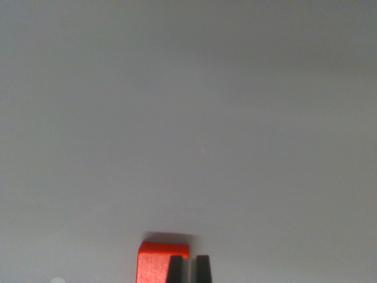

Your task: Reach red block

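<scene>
In the wrist view, the red block (154,264) lies on a plain grey surface at the bottom edge, just left of centre, and is cut off by the frame. My gripper (189,266) shows only as two dark fingertips (175,270) at the bottom. They stand close together with a thin slit between them and nothing held. The left fingertip overlaps the block's right side in the picture. The right fingertip sits just past the block's right edge. How high the tips are above the block cannot be told.
The grey surface (200,118) fills the rest of the view, with a tiny pale speck (204,151) near the middle and a larger pale round spot at the bottom edge, towards the left.
</scene>
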You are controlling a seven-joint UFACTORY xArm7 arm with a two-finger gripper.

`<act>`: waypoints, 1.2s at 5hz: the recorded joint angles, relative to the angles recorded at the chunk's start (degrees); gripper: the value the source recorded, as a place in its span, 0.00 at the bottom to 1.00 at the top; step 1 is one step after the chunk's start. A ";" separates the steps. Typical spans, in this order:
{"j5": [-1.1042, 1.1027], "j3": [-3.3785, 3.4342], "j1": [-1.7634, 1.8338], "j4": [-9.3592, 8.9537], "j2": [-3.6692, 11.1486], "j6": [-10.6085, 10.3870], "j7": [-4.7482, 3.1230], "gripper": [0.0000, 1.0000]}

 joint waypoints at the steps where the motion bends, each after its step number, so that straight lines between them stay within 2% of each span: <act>1: 0.21 0.16 0.12 -2.48 0.33 -2.74 0.01 0.00; 2: 0.21 0.16 0.12 -2.48 0.33 -2.74 0.01 0.00; 3: 0.41 0.33 0.25 -4.94 0.65 -5.46 0.03 0.00; 4: 0.41 0.33 0.25 -4.94 0.65 -5.46 0.03 0.00; 5: 0.61 0.49 0.37 -7.36 0.97 -8.14 0.04 0.00; 6: 0.61 0.49 0.37 -7.36 0.97 -8.14 0.04 0.00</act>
